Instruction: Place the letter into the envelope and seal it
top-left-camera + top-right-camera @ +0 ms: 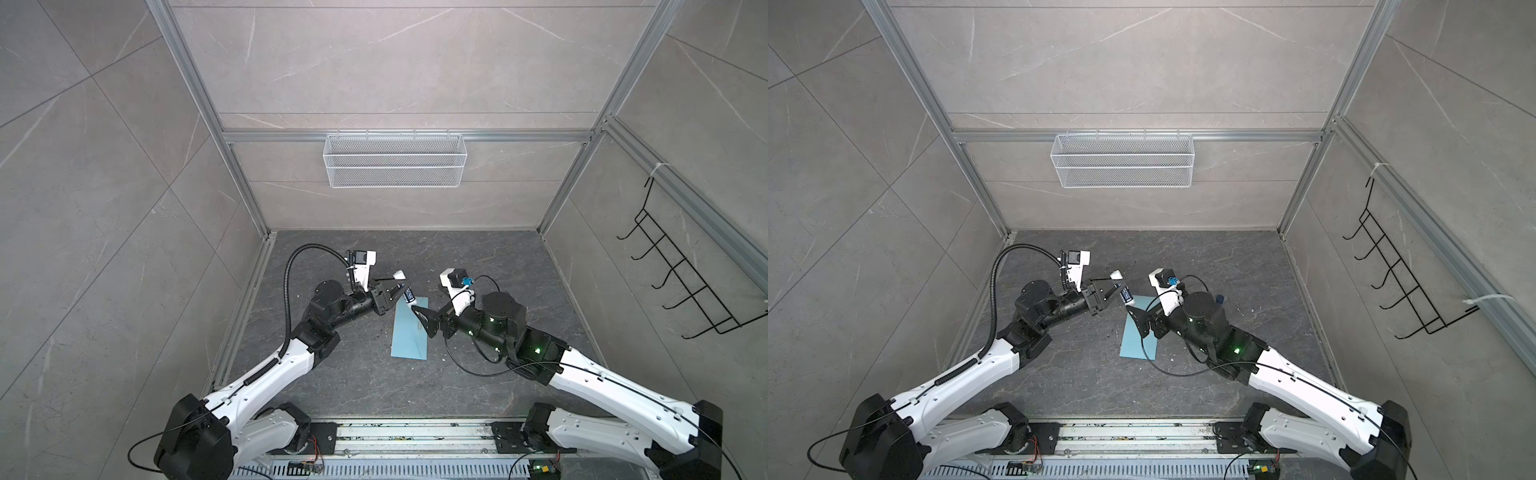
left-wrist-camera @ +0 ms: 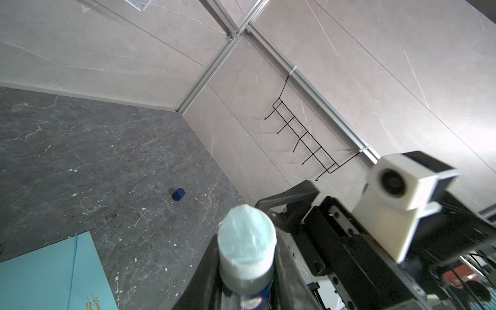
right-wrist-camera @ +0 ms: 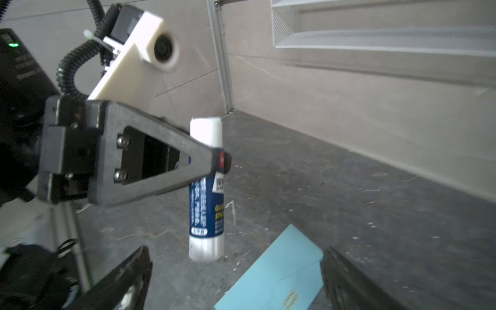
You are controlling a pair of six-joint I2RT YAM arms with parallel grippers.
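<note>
Light blue paper, the envelope [image 1: 406, 337], is lying flat near the middle of the dark stone counter [image 1: 365, 386], its long axis running from 12 to 6 o'clock in both top views. No white, blue-bordered letter is showing anywhere, so I am judging it to be inside the envelope; the frames cannot confirm that. The flap seems to be lying down against the body, but I cannot tell whether it is stuck.

The left hand [image 1: 402, 292] is reaching from the 9 o'clock side and pinching a glue stick [image 3: 206, 204] around its upper body, jaws narrowed onto the tube. The stick is hanging near upright, exposed glue end up and white twist base down. It is hanging above the envelope's 12 o'clock end and not touching it. That pose is probably keeping the tacky end off the paper. The stick will need tipping over before glue can reach the flap.

The right hand [image 3: 236, 252] is reaching from the 3 o'clock side, spread wide and gripping nothing. Its two fingers are framing the space under the stick's base, over the envelope. The dark blue cap [image 2: 178, 194] is sitting alone on the counter at about 2 o'clock from the envelope, well apart and likely out of the working area.
</note>
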